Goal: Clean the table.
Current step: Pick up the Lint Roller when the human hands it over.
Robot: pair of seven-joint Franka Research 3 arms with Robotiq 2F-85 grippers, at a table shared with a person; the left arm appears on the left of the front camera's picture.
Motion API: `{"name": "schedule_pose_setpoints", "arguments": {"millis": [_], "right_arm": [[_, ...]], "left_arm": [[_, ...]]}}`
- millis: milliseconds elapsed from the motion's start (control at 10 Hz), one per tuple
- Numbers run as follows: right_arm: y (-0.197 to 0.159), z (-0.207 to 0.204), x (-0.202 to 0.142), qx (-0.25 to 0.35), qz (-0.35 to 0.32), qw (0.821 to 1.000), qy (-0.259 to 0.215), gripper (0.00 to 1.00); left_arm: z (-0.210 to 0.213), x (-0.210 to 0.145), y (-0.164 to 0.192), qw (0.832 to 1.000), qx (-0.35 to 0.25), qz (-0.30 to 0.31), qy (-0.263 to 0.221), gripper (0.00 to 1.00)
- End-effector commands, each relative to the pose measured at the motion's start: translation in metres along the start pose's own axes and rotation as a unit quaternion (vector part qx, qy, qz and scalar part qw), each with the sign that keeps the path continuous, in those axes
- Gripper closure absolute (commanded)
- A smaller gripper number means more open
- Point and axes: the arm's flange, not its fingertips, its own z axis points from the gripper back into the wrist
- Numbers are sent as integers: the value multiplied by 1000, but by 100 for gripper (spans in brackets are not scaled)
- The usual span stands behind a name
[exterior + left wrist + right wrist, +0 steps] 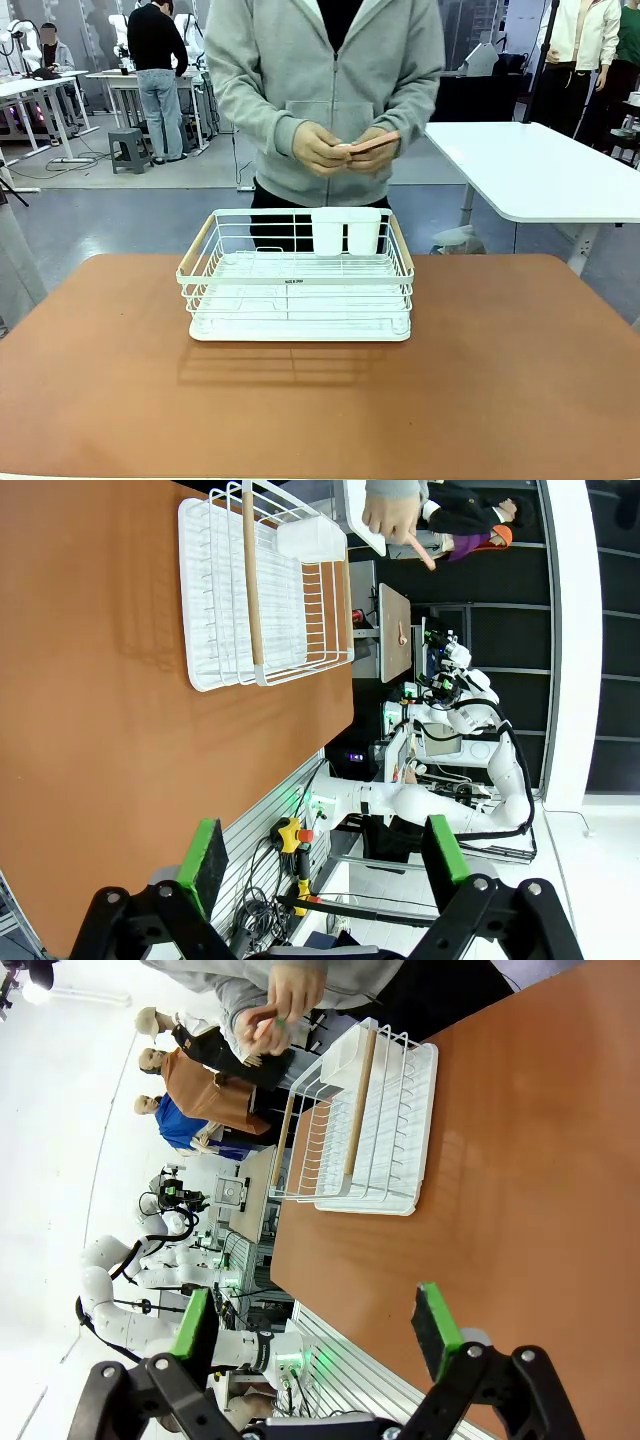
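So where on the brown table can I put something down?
Lots of room: the table is bare left and right of the white dish rack, and in the wide strip between it and the near edge. The rack fills the far middle.

**Entry: printed markings.**
- Dish rack (240,283), white wire, standing on the tabletop (520,380).
- A small tag (297,283) is sitting at the middle of the front upper rail, facing the front camera.
- One short line of dark print is running across it in a single row, left to right.
- The letters are showing too small and too soft to be read.
- In both wrist views the rack is showing side-on, and no lettering is coming through legibly.

Legible text: none.
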Motion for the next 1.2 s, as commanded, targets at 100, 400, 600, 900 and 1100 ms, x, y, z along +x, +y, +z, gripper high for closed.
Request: {"name": "schedule_pose_setpoints", "arguments": {"millis": [100,400,600,900,1100], "right_arm": [[3,1,0,1,8,1000,2,0],[3,1,0,1,8,1000,2,0],[3,1,0,1,8,1000,2,0],[3,1,0,1,8,1000,2,0],[3,1,0,1,8,1000,2,0]], "left_arm": [[2,-3,-1,1000,-4,-1,1,0],[2,-3,-1,1000,-4,-1,1,0],[2,-3,-1,1000,-4,-1,1,0],[2,-3,-1,1000,-4,-1,1,0],[2,-3,-1,1000,-4,-1,1,0]]}}
